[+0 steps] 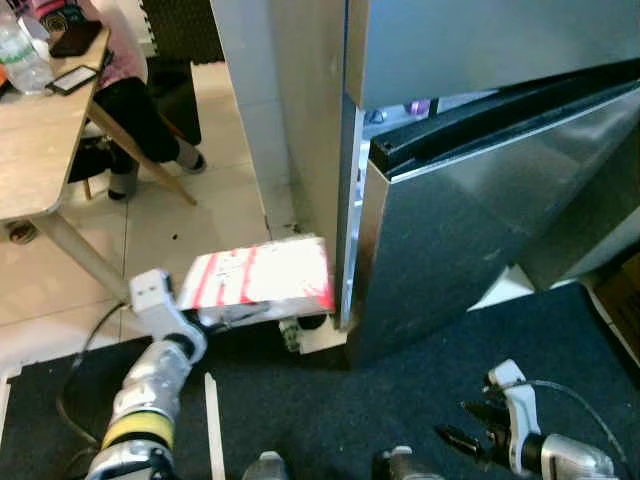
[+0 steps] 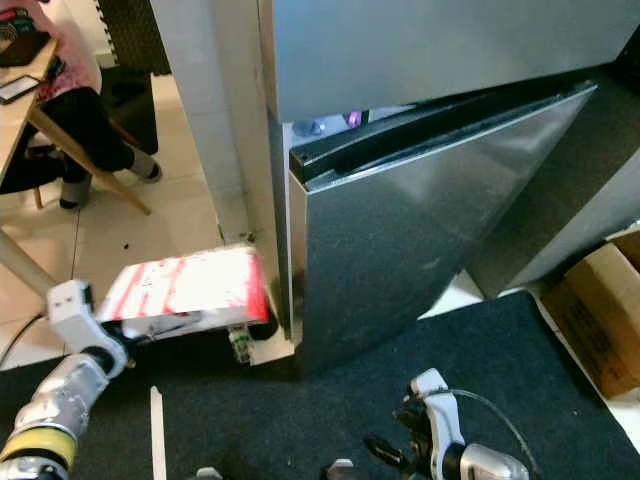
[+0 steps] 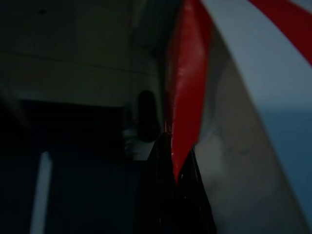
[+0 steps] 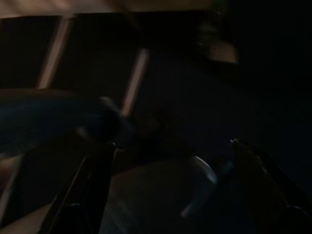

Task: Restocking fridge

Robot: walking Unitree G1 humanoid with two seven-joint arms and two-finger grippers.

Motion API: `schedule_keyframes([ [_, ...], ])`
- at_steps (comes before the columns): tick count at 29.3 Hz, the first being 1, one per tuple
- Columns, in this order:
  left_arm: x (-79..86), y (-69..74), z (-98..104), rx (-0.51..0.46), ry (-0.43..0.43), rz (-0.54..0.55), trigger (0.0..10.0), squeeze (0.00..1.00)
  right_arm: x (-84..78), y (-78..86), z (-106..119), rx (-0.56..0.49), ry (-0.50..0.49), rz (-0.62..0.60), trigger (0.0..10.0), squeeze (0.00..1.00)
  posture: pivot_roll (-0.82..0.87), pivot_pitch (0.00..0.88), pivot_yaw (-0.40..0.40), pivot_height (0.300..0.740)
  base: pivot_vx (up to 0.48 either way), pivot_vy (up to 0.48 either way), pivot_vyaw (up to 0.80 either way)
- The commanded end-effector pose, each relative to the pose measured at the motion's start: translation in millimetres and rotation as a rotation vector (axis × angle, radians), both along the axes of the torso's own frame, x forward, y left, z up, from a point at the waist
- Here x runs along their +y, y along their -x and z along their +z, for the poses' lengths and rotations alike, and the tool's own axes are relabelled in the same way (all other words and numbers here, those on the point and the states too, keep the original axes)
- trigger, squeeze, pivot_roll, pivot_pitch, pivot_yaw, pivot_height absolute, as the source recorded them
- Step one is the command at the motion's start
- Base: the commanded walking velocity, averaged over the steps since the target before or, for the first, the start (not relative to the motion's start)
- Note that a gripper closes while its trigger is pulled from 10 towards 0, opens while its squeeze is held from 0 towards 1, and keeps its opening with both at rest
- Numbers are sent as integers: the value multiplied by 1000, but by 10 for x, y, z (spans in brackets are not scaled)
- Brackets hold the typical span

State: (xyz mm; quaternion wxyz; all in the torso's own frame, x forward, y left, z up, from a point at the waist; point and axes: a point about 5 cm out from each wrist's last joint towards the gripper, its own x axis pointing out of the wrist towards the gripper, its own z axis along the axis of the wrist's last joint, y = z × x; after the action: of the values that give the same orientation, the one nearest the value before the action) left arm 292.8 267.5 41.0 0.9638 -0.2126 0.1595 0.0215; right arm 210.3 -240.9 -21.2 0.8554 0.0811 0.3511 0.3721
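**A:** The red-and-white striped flat packet [image 1: 262, 274] is what you have in hand, operator. Your left gripper [image 1: 232, 314] has it pinched by its near edge, low down at about nine o'clock from the fridge's lower door.

**B:** How is the grip?

**A:** In your left wrist view the two black fingers [image 3: 161, 195] are closed narrow on the packet's red edge [image 3: 187, 97], with the white face running off beside them. The packet lies roughly flat, its far end just beside the door's free edge, above the pale tiled floor [image 1: 230, 210].

**B:** And the fridge?

**A:** The stainless steel fridge [image 2: 440, 50] stands at twelve o'clock. Its steel lower door [image 2: 420, 230] is swung partly open, a black seal along its top, with a lit slit of interior showing above it. You stand on a dark blue carpet mat [image 1: 420, 400].

**B:** Your right arm?

**A:** Your right gripper [image 1: 468, 422] hangs low at five o'clock over the mat, well apart from the packet. Its black fingers [image 4: 92, 185] stand spread wide with nothing between them.

**B:** Anything else around you?

**A:** At ten o'clock a light wooden table [image 1: 40, 140] carries a clear plastic bottle [image 1: 22, 55] and a dark phone [image 1: 72, 79]; a seated person [image 1: 130, 100] is behind it. At four o'clock sits a brown cardboard box [image 2: 600, 310].
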Motion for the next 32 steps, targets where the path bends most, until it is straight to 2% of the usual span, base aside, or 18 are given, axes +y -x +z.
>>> schedule_keyframes([
  [1, 95, 97, -86, 32, 8, 42, 10000, 0, -29, 11, 112, -12, -84, 82, 10000, 0, -66, 197, 33, 740, 0, 0, 0],
  [2, 136, 150, -132, 46, 14, 61, 10000, 0, -56, -39, 329, -53, -162, 200, 10000, 0, -70, 197, 33, 740, 0, 0, 0],
  [4, 149, 193, -173, 50, 31, 77, 10000, 0, -81, -74, 553, -96, -209, 289, 10000, 0, -73, 195, 31, 740, 0, 0, 0],
  [6, 158, 286, -272, 77, 45, 99, 10000, 0, -100, -238, 1055, -238, -297, 356, 10000, 0, -74, 193, 30, 740, 0, 0, 0],
  [10, 162, 321, -311, 85, 63, 112, 10000, 0, -106, -294, 1262, -302, -321, 387, 10000, 0, -74, 193, 30, 740, 0, 0, 0],
  [11, 191, 423, -410, 121, 61, 149, 10000, 0, -99, -450, 1778, -480, -383, 422, 10000, 0, -90, 189, 21, 740, 0, 0, 0],
  [12, 215, 485, -461, 140, 60, 173, 10000, 0, -83, -504, 2013, -563, -384, 459, 10000, 0, -93, 188, 21, 740, 0, 0, 0],
  [13, 215, 485, -461, 140, 60, 173, 10000, 0, -83, -504, 2013, -563, -384, 459, 10000, 0, -93, 188, 21, 740, 0, 0, 0],
  [15, 249, 593, -545, 169, 71, 215, 10000, 0, -27, -580, 2355, -680, -349, 520, 10000, 0, -96, 185, 20, 740, 0, 0, 0],
  [16, 249, 593, -545, 169, 71, 215, 10000, 0, -27, -580, 2355, -680, -349, 520, 10000, 0, -96, 185, 20, 740, 0, 0, 0],
  [17, 255, 658, -597, 189, 74, 229, 10000, 0, 50, -703, 2491, -739, -250, 550, 10000, 0, -98, 184, 19, 740, 0, 0, 0],
  [19, 261, 699, -627, 198, 84, 247, 10000, 0, 147, -824, 2560, -776, -145, 584, 10000, 0, -98, 184, 19, 740, 0, 0, 0],
  [22, 258, 706, -634, 198, 87, 251, 10000, 0, 194, -876, 2583, -791, -100, 591, 10000, 0, -95, 181, 19, 740, 0, 0, 0],
  [23, 244, 711, -643, 189, 99, 253, 10000, 0, 332, -1017, 2643, -823, -14, 613, 10000, 0, -94, 176, 18, 740, 0, 0, 0],
  [24, 234, 714, -649, 189, 99, 252, 10000, 0, 386, -1084, 2672, -843, 19, 618, 10000, 0, -92, 175, 17, 740, 0, 0, 0],
  [29, 202, 725, -674, 194, 99, 246, 10000, 0, 477, -1220, 2766, -880, 59, 600, 10000, 0, -86, 173, 13, 740, 0, 0, 0],
  [30, 177, 755, -710, 208, 101, 244, 10000, 0, 533, -1378, 2855, -912, 159, 562, 10000, 0, -88, 170, 10, 740, 0, 0, 0],
  [32, 165, 782, -735, 217, 102, 246, 10000, 0, 555, -1464, 2926, -931, 223, 548, 10000, 0, -86, 171, 7, 740, 0, 0, 0],
])
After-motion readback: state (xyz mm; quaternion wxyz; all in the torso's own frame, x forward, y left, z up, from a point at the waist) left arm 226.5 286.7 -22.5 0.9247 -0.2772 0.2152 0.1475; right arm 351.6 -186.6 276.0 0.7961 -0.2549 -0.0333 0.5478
